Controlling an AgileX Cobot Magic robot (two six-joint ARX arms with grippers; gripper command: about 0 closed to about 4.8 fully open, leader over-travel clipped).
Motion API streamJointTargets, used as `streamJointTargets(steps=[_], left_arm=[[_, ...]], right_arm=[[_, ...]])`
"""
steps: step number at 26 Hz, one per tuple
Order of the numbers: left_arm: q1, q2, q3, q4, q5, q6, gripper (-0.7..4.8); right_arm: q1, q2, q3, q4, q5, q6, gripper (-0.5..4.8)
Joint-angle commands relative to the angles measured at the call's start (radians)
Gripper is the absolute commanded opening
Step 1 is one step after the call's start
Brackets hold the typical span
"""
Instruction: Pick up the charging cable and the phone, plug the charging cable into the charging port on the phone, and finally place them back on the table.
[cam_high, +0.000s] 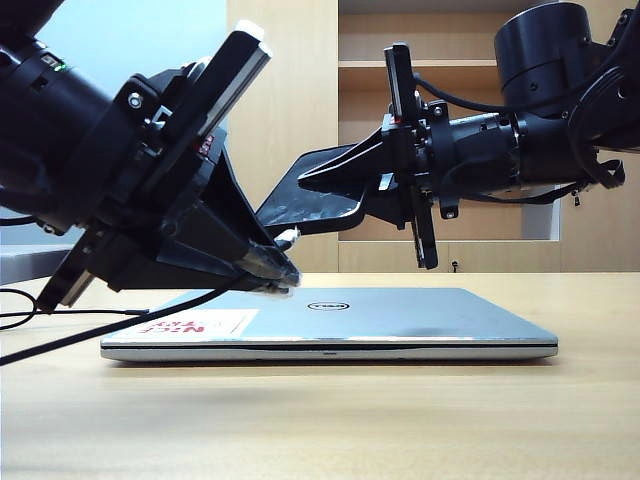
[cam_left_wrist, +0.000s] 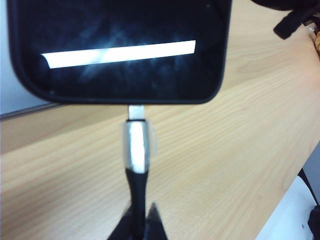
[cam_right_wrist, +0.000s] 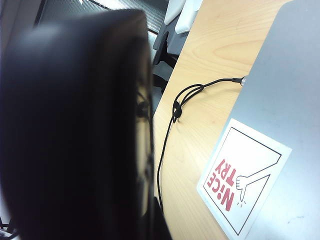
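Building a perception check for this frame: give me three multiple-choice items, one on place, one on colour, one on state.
1. Where does the laptop lie?
A. closed and flat on the table
B. open on a shelf
C. held in an end effector

2. What colour is the lettering on the laptop's sticker?
A. blue
B. red
C. green

3. How does the charging cable's plug stand to the phone?
A. lying on the table far from it
B. its tip at the phone's short edge
C. hidden under the laptop

Answers:
1 A, the exterior view shows its lid shut on the tabletop.
2 B, the right wrist view shows red letters on white.
3 B, the left wrist view shows the left end effector shut on the charging cable, its tip meeting the phone's edge; the right end effector holds the phone.
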Motion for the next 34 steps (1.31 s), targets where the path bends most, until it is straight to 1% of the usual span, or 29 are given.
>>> streamJointTargets(steps=[1, 14, 22, 25, 29, 34], left_arm=[[0.000, -0.003, 0.005, 0.028, 0.000, 0.004, -0.06], [0.000, -0.003, 0.005, 0.065, 0.000, 0.005, -0.06], [0.000, -0.003, 0.005, 0.063, -0.001, 0.006, -0.06], [0.000, -0.003, 0.005, 0.063, 0.000, 0.012, -0.06], [0.000, -0.003, 0.005, 0.063, 0.000, 0.012, -0.06], [0.000, -0.003, 0.005, 0.065, 0.000, 0.012, -0.05]], right_arm=[[0.002, -0.008, 0.003, 0.037, -0.010, -0.008, -0.06], [0.027, -0.008, 0.003, 0.037, -0.019, -0.008, -0.06], [0.024, -0.008, 0.003, 0.034, -0.111, -0.008, -0.06], [0.023, -0.008, 0.003, -0.017, -0.131, 0.004, -0.06], [0.023, -0.008, 0.003, -0.030, -0.131, -0.013, -0.06], [0.023, -0.008, 0.003, -0.029, -0.105, -0.016, -0.06]])
